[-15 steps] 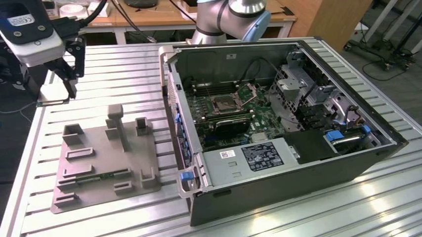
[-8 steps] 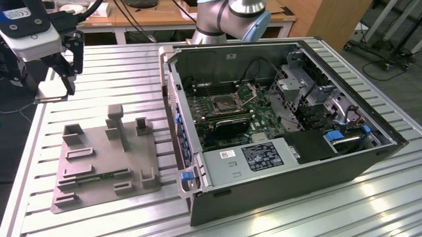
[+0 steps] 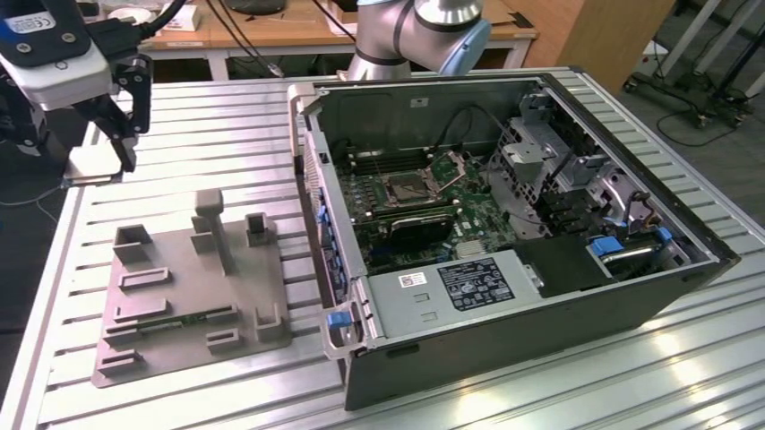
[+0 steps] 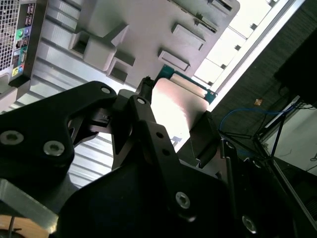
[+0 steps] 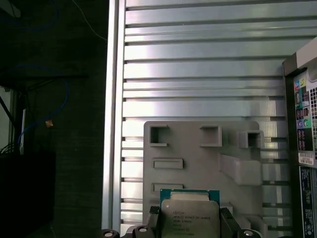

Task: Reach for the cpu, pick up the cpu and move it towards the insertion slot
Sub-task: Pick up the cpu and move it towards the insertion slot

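The gripper (image 3: 106, 154) hangs in the upper left of the exterior view, above the far left corner of the slatted metal table (image 3: 203, 125). Its two black fingers (image 5: 154, 219) are pinching the chip (image 3: 90, 168) by opposite edges. The chip is clear of the table and touches nothing else.

In the first wrist view the chip (image 5: 189, 217) turns its broad face to the camera. It is a pale silvery metal lid with small dark print, on a thin green board that shows as a rim along one side. It is flat and not quite square, so it has a long axis to line up. In the second wrist view it shows as a pale plate with a green edge (image 4: 173, 106) between the dark finger links.

Just beyond the chip in both wrist views lies the grey plastic holder (image 5: 198, 148), with its raised blocks and shallow recesses. In the exterior view it sits on the table nearer the camera than the gripper.

The socket (image 3: 407, 186) lies toward the exterior view's right of the gripper, well apart from it. It is a square metal frame with a dark centre on the green board inside the open computer case (image 3: 358, 296), and its frame plate appears to be tipped up. The case's near side wall stands between the gripper and the socket, so I judge the way in is over that wall and then down.
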Action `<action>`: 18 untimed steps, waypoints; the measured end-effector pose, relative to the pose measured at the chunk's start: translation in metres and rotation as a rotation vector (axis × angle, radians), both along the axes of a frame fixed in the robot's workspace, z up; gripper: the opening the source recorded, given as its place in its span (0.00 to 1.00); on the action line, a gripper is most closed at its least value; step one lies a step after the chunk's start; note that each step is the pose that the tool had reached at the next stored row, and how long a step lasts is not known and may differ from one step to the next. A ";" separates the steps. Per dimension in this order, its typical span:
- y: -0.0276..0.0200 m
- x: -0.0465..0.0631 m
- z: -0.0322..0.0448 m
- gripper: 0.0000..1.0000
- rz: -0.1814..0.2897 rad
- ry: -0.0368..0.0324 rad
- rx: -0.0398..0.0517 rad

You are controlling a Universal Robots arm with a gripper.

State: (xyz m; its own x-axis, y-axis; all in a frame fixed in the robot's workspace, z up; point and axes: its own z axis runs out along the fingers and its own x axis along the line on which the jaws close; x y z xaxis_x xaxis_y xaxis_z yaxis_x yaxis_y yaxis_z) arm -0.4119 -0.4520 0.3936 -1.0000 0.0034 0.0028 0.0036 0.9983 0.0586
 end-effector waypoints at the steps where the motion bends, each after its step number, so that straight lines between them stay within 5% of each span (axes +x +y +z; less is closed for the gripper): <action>1: 0.0000 0.001 0.0000 0.55 0.000 0.0000 0.0000; 18: 0.0000 0.015 -0.0003 0.55 0.000 -0.0002 0.0001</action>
